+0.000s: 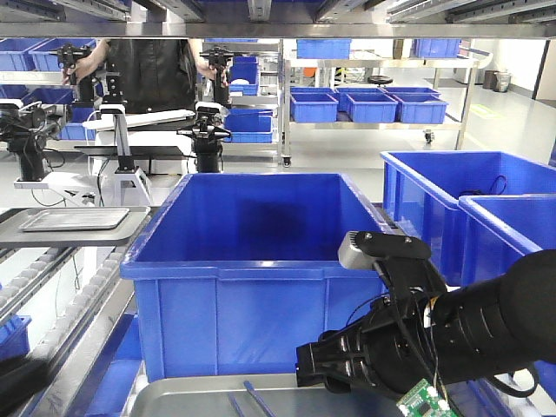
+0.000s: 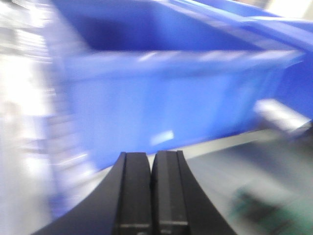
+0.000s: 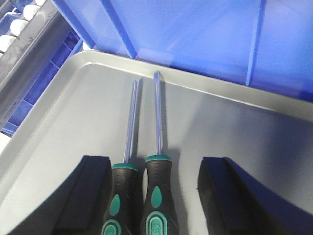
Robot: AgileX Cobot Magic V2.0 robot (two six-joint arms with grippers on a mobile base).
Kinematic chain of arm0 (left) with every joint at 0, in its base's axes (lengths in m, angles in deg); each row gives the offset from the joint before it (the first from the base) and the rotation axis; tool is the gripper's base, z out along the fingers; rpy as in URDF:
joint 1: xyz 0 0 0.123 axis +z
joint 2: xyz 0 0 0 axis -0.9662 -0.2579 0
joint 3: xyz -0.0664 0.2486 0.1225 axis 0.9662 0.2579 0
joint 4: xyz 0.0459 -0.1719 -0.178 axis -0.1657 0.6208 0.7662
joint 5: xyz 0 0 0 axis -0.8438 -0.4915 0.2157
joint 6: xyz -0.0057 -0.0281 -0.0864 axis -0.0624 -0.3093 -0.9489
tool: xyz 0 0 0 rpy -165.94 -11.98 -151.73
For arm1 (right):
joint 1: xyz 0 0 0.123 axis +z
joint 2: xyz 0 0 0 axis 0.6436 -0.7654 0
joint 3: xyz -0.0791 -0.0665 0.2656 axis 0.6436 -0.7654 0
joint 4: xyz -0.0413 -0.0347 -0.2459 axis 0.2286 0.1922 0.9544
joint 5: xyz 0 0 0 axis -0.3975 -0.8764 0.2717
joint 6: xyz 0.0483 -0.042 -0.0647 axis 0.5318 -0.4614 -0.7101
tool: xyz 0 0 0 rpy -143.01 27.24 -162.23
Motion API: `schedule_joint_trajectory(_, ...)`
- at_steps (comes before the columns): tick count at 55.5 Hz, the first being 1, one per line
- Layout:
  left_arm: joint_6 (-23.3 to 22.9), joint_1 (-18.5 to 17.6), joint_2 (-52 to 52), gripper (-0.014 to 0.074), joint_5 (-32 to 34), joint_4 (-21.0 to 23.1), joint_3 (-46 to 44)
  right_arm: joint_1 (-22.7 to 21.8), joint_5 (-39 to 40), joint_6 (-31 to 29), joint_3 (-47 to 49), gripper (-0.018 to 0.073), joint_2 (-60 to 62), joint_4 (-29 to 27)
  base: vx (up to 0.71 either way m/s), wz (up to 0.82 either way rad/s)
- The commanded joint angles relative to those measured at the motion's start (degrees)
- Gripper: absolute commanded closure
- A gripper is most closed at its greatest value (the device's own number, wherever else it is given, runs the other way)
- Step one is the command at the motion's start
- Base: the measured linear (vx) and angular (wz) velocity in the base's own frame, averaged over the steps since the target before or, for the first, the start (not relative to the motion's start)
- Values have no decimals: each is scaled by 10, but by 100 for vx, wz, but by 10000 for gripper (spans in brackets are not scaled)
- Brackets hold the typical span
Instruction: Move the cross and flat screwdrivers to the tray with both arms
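Right pincer (image 3: 154, 196) fingers (image 3: 80, 196) fill the bottom of the right wrist view, spread wide apart, gripping nothing. Two screwdrivers (image 3: 142, 191) lie between those fingers, side by side, handles touching at 6 o'clock, shafts running up to 12 o'clock. Left one's handle sits just beside the left finger; right one's handle is apart from the right finger. Handles black with green inserts, shafts thin and silver, tips close to the far rim. Cannot tell which is cross and which flat. Both rest flat on the grey tray (image 3: 234, 137), inside its raised rim. Tray's far edge runs just beside a deep blue bin (image 3: 195, 34) at 12 o'clock. Front view: right arm (image 1: 469, 330) comes in from 4 o'clock, low over the tray (image 1: 191, 395) at 6 o'clock, with shaft ends (image 1: 256, 398) just visible. Blue bin (image 1: 252, 261) centre, two more blue bins (image 1: 469, 200) at 3 o'clock, a second grey tray (image 1: 74, 218) on a table at 9 o'clock. Left pincer (image 2: 151, 196) in the left wrist view: fingers pressed together, closed, nothing between them; the rest of that view is motion-blurred, blue bin wall ahead.
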Motion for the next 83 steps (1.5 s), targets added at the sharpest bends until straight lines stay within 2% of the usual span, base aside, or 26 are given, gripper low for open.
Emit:
schedule_joint_trajectory(1, -23, 44, 71, 604, 43, -32, 33, -1, 30, -2, 19, 103, 20, -6, 0, 0)
schedule_joint_trajectory(6, -26, 92, 149, 604, 43, -74, 91, -1, 30, -2, 19, 103, 20, -6, 0, 0)
schedule_joint_trajectory(11, -26, 114, 217, 604, 43, -102, 143, -1, 30, -2, 19, 103, 20, -6, 0, 0)
schedule_joint_trajectory(29, -35, 147, 417, 603, 45, -106, 292, -1, 30, -2, 19, 103, 20, -6, 0, 0)
schedule_joint_trajectory(72, -36, 147, 409, 602, 32, -106, 290, 0, 30, -2, 19, 103, 20, -4, 0, 0)
schedule_joint_trajectory(76, -36, 147, 409, 602, 32, -106, 290, -10, 36, -5, 18, 111, 26, 31, 0, 0)
schedule_joint_trajectory(80, -36, 147, 409, 602, 32, -106, 290, -24, 38, -4, -2, 122, 52, 33, 0, 0)
schedule_joint_trajectory(83, -36, 147, 409, 602, 32, -106, 290, -33, 69, 1, -42, 132, 86, 33, 0, 0)
